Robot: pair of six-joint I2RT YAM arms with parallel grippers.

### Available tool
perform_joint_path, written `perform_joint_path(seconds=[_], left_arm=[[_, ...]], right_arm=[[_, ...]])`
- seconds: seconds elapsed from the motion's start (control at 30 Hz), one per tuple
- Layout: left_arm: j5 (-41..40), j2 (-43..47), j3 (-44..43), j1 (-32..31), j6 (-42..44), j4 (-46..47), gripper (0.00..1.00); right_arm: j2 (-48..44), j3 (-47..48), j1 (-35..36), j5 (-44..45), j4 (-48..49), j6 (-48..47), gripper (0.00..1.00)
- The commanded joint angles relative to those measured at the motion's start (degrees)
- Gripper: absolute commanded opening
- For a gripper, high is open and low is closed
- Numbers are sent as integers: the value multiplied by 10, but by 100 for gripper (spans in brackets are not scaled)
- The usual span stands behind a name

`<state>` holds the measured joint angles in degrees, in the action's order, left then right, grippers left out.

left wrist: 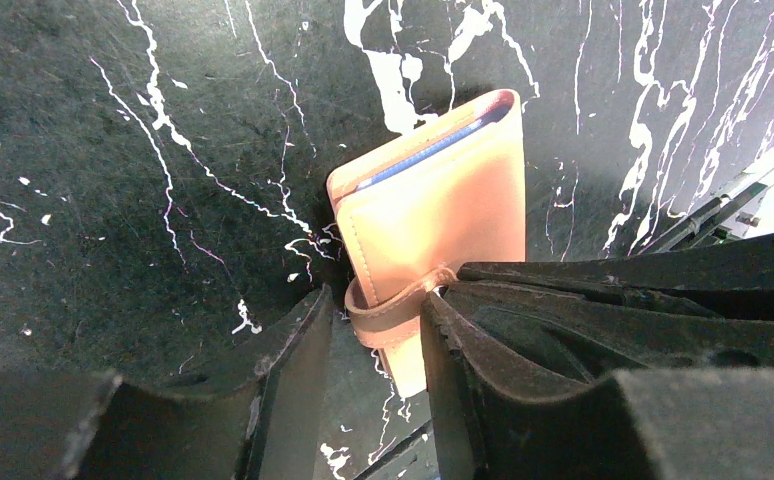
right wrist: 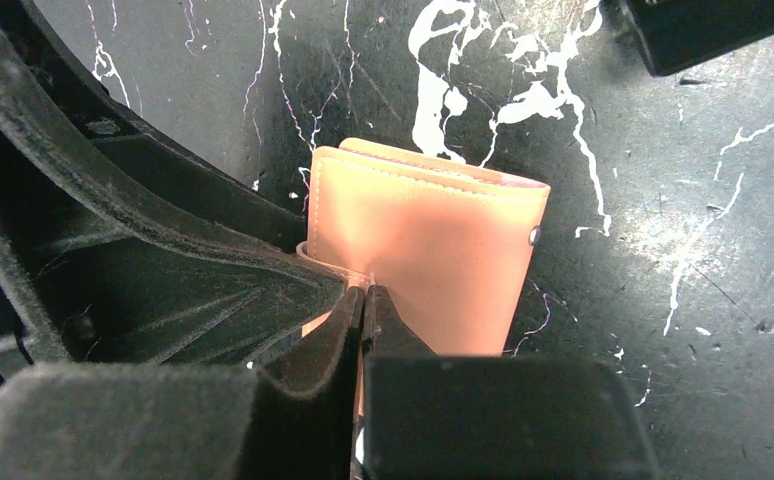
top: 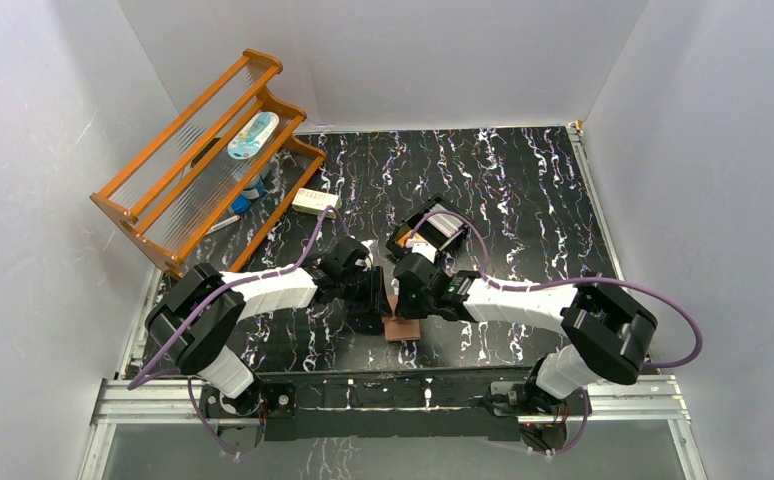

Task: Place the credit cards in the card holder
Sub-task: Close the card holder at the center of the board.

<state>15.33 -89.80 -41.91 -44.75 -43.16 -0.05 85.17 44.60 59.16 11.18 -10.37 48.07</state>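
Your right gripper point(right wrist: 365, 300) has its fingers pressed together on the snap tab point(left wrist: 391, 312) of the card holder point(left wrist: 443, 215). Your left gripper point(left wrist: 375, 300) is spread, with one finger on each side of that same tab loop and the table showing in the gap.

On the black marbled table point(top: 523, 190), both arms reach inward from the near corners. The left arm point(top: 263, 290) and the right arm point(top: 523, 300) lie low and almost level, and their wrists meet near the middle, close to the near edge.

At the far left, an orange wooden rack point(top: 163, 190) leans against the wall. A pale blue and white object point(top: 253, 135) sits on its upper shelf, and there are small items lower down that you cannot identify. A black tray point(top: 428, 228) sits just beyond the grippers, with contents too small to make out. A small white box point(top: 315, 201) lies near the foot of the rack.

The card holder lies closed under the two grippers, and one end pokes out toward the near edge in the top view. In the left wrist view its long sides run away from the fingers, and the tab curls out from the left one. A thin blue edge point(left wrist: 425, 155) shows between the covers at the end farthest from the fingers. A small metal stud point(right wrist: 534, 236) sits on the cover in the right wrist view.
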Motion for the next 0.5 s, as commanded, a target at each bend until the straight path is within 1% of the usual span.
perform_joint_path(seconds=[0.0,0.17,0.33,0.47], left_arm=[[-28,1,6,-2,11,-30,37],[-28,0,6,-3,11,-32,37],[-30,0,6,-2,10,-33,37],[-30,-4,6,-2,9,-32,37]], right_arm=[[6,-37,1,-15,-7,4,6],[7,-49,2,-13,-11,18,4],[11,-68,6,-6,-18,21,0],[10,-89,13,1,-20,27,0]])
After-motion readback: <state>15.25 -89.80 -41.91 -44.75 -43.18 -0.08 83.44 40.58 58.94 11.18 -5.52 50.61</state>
